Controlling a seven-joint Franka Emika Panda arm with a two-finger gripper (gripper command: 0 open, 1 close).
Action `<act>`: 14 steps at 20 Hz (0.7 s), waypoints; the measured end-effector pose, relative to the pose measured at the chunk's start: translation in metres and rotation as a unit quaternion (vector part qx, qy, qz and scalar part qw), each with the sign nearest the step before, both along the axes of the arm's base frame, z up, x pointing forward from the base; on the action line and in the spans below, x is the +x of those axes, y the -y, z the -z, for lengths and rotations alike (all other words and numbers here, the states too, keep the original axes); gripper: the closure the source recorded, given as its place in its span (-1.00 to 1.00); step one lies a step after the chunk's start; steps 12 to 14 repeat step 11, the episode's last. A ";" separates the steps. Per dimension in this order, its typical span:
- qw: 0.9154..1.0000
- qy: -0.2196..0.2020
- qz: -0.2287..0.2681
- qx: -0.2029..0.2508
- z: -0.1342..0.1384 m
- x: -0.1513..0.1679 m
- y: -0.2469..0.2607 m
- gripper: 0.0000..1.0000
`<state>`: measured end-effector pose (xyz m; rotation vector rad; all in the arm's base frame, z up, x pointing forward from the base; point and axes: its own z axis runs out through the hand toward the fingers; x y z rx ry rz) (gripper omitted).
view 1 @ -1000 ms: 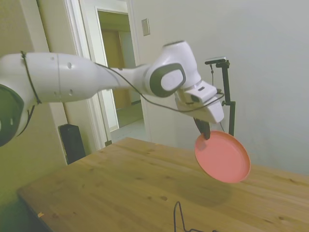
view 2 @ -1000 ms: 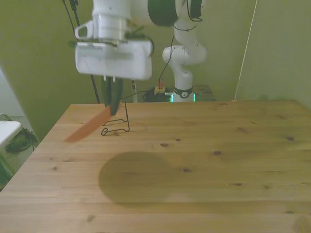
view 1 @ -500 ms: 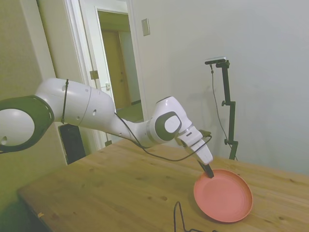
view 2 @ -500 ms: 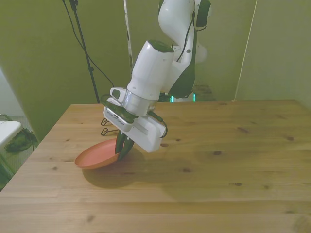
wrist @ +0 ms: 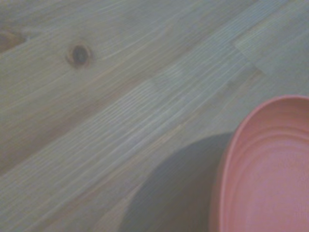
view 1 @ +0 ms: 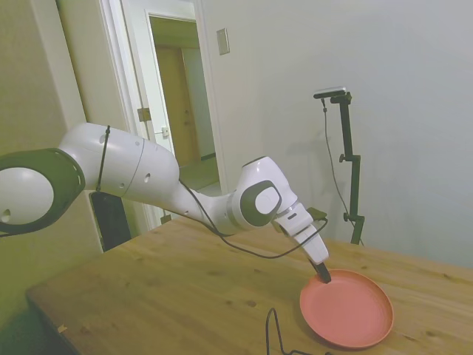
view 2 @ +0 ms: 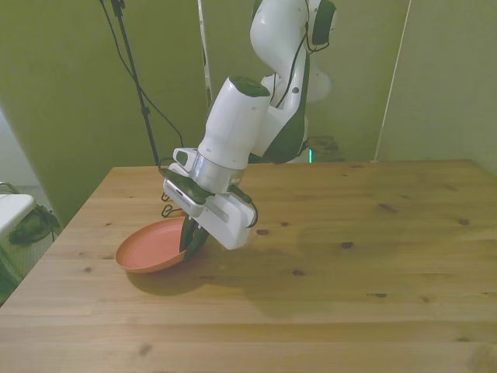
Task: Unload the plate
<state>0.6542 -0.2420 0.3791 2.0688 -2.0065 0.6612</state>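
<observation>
The salmon-pink plate (view 1: 347, 309) is held just above the wooden table (view 1: 170, 288), tilted, with nothing on it. In the front view the plate (view 2: 146, 247) lies toward the front view's left, its rim nearest the arm a little raised. My gripper (view 1: 323, 275) reaches down at a slant, and its dark fingers are shut on that rim (view 2: 191, 236). The wrist view shows part of the plate (wrist: 270, 174) just above the wood, with its shadow beside it.
A thin black wire stand (view 1: 276, 331) stands near the table's front edge in the side view; behind the plate in the front view it (view 2: 166, 210) is partly hidden by the arm. An open doorway (view 1: 177, 111) lies beyond the table.
A second ago the plate hung tilted in the air from the gripper. The arm has brought it down close to the table, and in the last half second it turned flatter.
</observation>
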 end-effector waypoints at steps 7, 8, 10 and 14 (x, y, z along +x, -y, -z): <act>1.000 0.016 0.012 0.017 -0.002 0.000 0.005 -1.00; 0.999 0.022 0.013 0.021 -0.009 -0.001 0.006 -1.00; 0.999 0.040 0.008 0.026 -0.033 -0.003 0.004 -1.00; 0.998 0.049 0.003 0.028 -0.049 -0.005 0.003 -1.00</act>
